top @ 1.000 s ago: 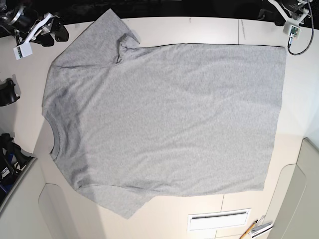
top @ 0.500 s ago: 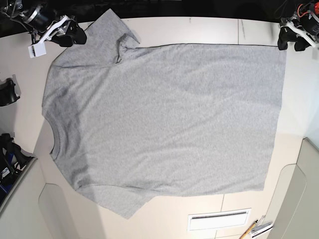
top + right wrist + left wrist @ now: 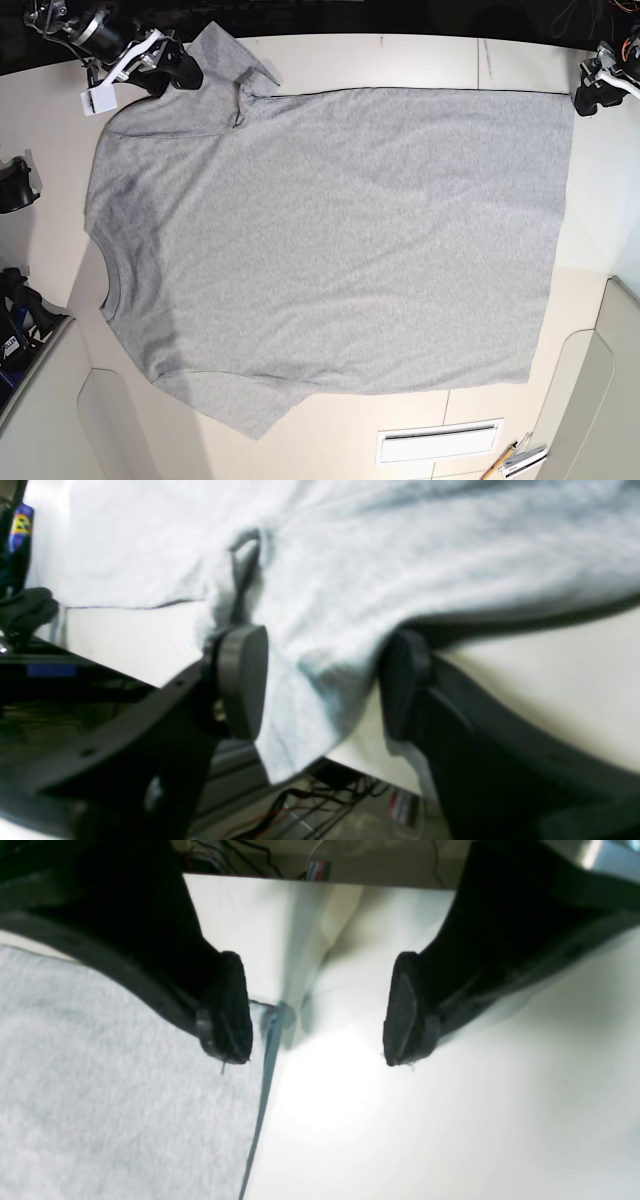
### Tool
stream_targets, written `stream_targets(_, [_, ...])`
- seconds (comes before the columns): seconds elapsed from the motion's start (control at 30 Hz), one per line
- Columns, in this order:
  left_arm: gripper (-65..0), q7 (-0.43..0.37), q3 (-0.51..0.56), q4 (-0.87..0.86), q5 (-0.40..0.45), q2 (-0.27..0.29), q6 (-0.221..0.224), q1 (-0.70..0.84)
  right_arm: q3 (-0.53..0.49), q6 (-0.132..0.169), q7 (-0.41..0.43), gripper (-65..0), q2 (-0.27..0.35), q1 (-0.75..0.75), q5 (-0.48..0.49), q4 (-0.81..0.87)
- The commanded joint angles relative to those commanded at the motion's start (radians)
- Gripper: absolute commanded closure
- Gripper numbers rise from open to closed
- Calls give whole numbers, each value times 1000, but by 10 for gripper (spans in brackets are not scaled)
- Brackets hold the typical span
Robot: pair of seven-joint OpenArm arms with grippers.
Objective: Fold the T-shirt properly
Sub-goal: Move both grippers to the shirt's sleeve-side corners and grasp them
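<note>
The light grey T-shirt (image 3: 330,240) lies spread flat on the table, plain side up, collar (image 3: 108,285) at the left and hem at the right. My right gripper (image 3: 190,72) is at the far sleeve (image 3: 225,55). In the right wrist view this gripper (image 3: 320,685) is open, with the sleeve's edge (image 3: 310,715) drooping between its pads at the table edge. My left gripper (image 3: 582,100) hovers at the far corner of the hem. In the left wrist view it (image 3: 317,1035) stands open. One fingertip (image 3: 227,1010) is over the shirt's corner (image 3: 125,1090), the other over bare table.
The pale table (image 3: 400,60) ends just behind both grippers, with cables below the edge (image 3: 320,810). A white slotted plate (image 3: 437,440) and pens (image 3: 515,460) lie at the near edge. Black fixtures (image 3: 15,185) stand at the left side.
Both arms have come in from the far corners to the shirt. The right gripper slid along to the sleeve. The left gripper dropped to the hem corner. The shirt has not moved.
</note>
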Motion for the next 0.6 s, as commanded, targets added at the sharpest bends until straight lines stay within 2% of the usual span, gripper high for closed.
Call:
stream_targets(0.2, [-452, 23, 117, 0, 0, 0, 0, 0, -14, -1, -1, -352, -28, 27, -26, 0])
stream_targets(0.3, [-451, 22, 136, 0, 0, 0, 0, 0, -14, -1, -1, -351, -29, 28, -26, 0])
stream_targets(0.33, [-451, 22, 136, 0, 1, 0, 0, 0, -14, -1, 0, -344, -28, 28, -26, 0])
stream_targets(0.43, [-451, 23, 136, 0, 1, 0, 0, 0, -14, 0, 0, -260, -28, 34, -26, 0])
stream_targets(0.5, [-451, 26, 136, 0, 1, 0, 0, 0, -14, 19, 0, -249, -28, 42, -26, 0])
stream_targets(0.6, [-451, 61, 136, 0, -16, 0, 0, 2, -14, 21, 0, -250, -28, 53, -27, 0])
